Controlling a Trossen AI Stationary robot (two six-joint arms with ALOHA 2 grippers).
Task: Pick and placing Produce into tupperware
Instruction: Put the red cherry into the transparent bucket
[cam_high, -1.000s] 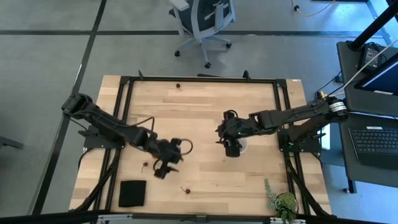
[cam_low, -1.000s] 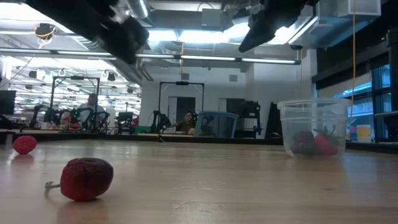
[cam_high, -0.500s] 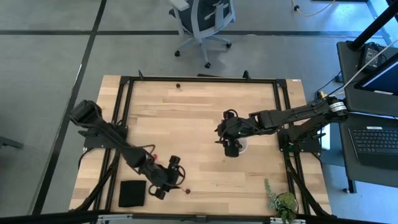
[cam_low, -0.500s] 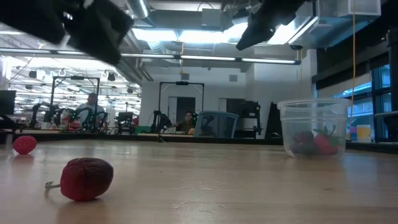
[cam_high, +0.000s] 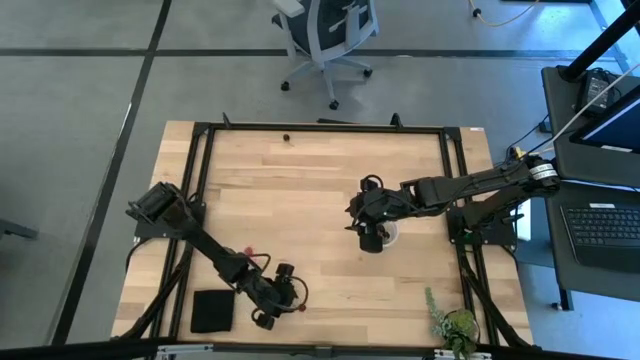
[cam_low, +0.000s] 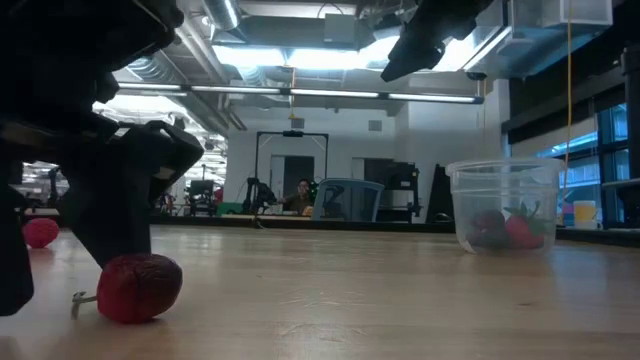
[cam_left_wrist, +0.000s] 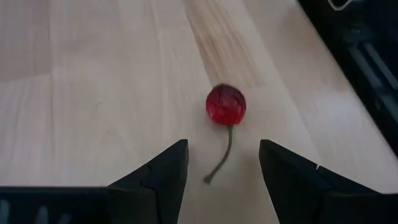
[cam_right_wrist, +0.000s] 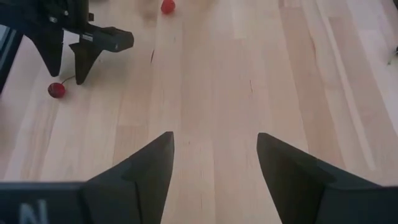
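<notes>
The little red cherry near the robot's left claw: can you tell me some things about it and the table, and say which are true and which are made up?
1. The left gripper is open with the cherry just ahead of its fingertips, on the table. True.
2. The cherry has no stem. False: a thin stem trails from it toward the gripper.
3. The tupperware is empty. False: red fruit lies in its bottom.
4. The right gripper is open and holds nothing. True.
5. Another red fruit lies on the wood farther off. True.
</notes>
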